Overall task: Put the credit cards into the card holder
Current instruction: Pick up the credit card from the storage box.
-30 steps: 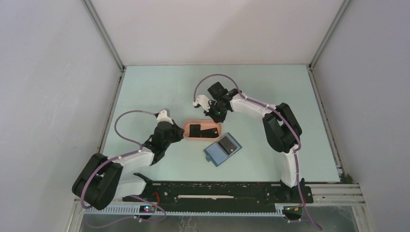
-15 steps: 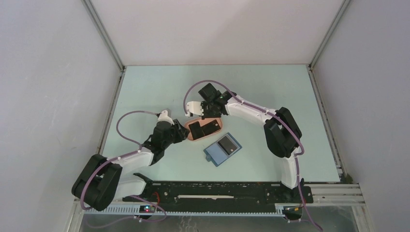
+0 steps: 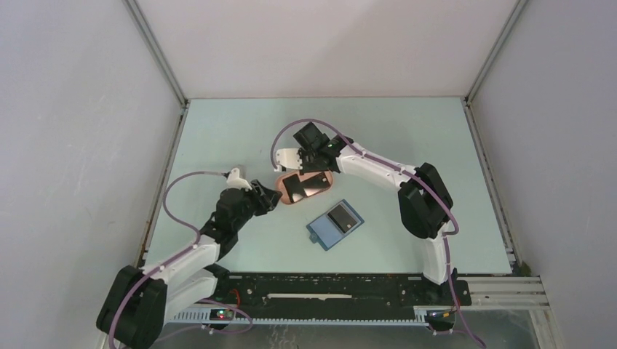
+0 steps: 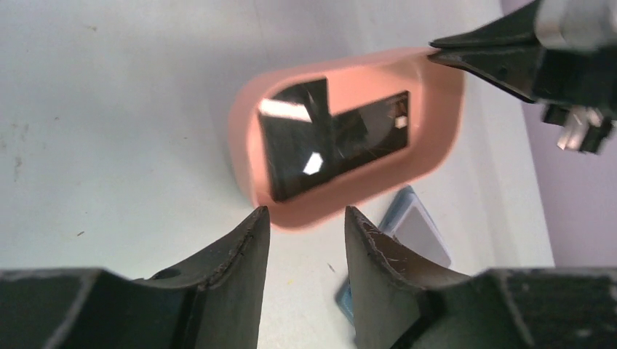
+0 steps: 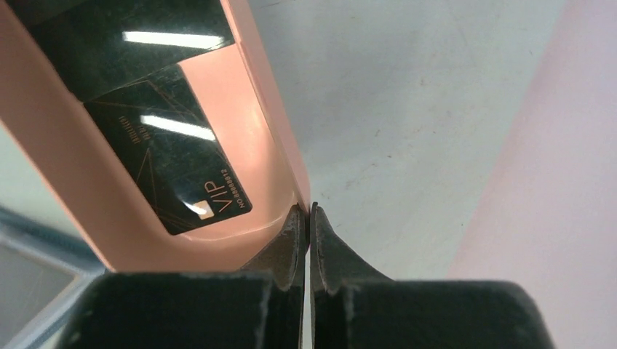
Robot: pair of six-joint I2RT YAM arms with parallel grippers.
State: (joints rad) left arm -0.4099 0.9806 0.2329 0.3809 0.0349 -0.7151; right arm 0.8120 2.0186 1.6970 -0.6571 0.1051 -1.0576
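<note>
Two black credit cards [image 3: 300, 186] lie overlapping inside a pink oval tray [image 3: 325, 190]. In the right wrist view one card reads VIP [image 5: 171, 163] and the other [image 5: 124, 43] lies beyond it. My right gripper [image 5: 309, 211] is shut on the tray's rim [image 5: 280, 138], at the tray's far side [image 3: 313, 169]. My left gripper [image 4: 305, 214] is open with nothing between its fingers, just short of the tray's near-left end [image 4: 291, 211]. The card holder [image 3: 334, 225], a blue wallet, lies open on the table to the tray's near right.
The pale green table [image 3: 407, 145] is bounded by grey walls at the back and on both sides. The black rail [image 3: 320, 287] with the arm bases runs along the near edge. The wallet's edge [image 4: 418, 233] shows just past my left fingers.
My left gripper has opened and drawn back from the tray. My right gripper has stayed shut on the tray's far rim and turned the tray slightly.
</note>
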